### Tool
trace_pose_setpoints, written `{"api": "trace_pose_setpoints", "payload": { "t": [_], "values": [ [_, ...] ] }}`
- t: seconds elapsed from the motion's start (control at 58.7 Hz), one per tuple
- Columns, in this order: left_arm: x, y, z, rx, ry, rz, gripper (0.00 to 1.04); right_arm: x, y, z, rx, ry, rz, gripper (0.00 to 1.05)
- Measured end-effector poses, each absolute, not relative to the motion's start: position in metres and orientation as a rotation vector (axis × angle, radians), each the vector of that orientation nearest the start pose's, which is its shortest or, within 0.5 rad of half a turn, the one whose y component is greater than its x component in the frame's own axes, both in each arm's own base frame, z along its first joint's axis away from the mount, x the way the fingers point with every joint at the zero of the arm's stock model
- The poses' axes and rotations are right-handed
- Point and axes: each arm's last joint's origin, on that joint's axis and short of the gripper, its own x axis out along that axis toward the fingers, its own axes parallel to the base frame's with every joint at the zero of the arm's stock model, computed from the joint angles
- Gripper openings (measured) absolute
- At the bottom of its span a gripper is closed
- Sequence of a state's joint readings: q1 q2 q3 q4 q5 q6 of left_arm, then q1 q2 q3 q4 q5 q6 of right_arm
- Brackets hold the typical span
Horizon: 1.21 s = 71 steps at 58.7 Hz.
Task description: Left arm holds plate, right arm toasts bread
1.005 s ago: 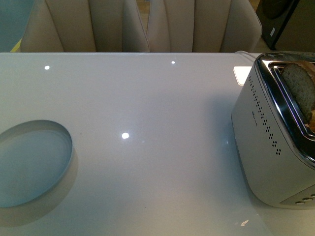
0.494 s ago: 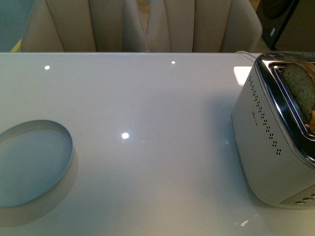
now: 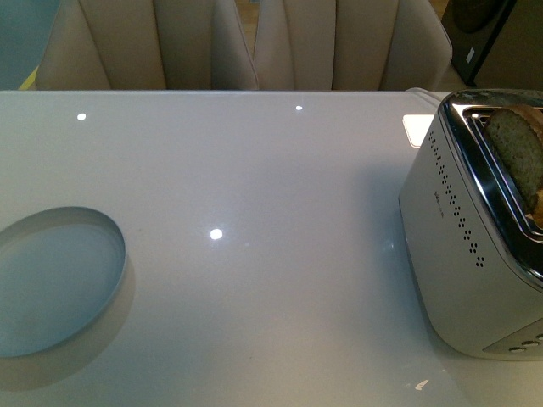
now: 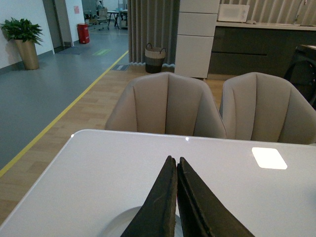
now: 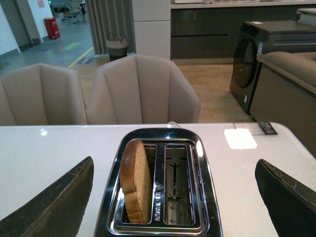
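The left tool point(image 4: 176, 197) has its two black wedge fingers pressed together, nothing between them; just beneath their base the pale rim of the plate point(image 4: 116, 224) shows. In the front view the plate point(image 3: 51, 280) lies at the near left of the worktop point(image 3: 254, 170), cut by the picture's left edge.

The right tool point(image 5: 173, 197) stands spread wide, its fingers still short of the toaster point(image 5: 163, 185), on the near side. The bread point(image 5: 134, 180) stands upright on its edge in one of the two slots; the other slot is empty. In the front view the toaster point(image 3: 475, 254) sits near the worktop's right edge, the bread point(image 3: 517, 161) rising from it.

Between plate and toaster is a broad bare stretch of worktop. Beyond its far edge stand two beige chairs point(image 3: 246, 42).

Nothing has shifted since the earlier front views: plate, toaster and bread lie as before.
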<state>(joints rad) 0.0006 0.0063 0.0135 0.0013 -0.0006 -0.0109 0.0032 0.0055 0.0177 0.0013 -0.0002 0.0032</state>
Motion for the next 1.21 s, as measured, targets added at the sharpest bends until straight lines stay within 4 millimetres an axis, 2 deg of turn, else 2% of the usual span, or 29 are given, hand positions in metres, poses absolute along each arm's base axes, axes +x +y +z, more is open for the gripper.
{"api": "trace_pose_setpoints", "payload": {
  "t": [0.273,0.579,0.733,0.784,1.21],
  "values": [
    [0.0973,0.0001,0.1678,-0.012,-0.009,0.001,0.04,0.0969,0.0003,0.1693,0.003,-0.014,0.003,0.96],
    [0.0973,0.0001,0.1678,-0.011,-0.009,0.001,0.59,0.0969,0.0003,0.1693,0.003,-0.014,0.003,0.96],
    [0.0973,0.0001,0.1678,-0.011,-0.009,0.001,0.92,0.0969,0.0003,0.1693,0.003,-0.014,0.003,0.96],
    [0.0973,0.0001,0.1678,-0.01,-0.009,0.001,0.99,0.0969,0.0003,0.1693,0.003,-0.014,0.003,0.96],
    [0.0973,0.0001,0.1678,-0.009,-0.009,0.001,0.98,0.0969,0.0003,0.1693,0.003,-0.014,0.003,0.96]
  ]
}}
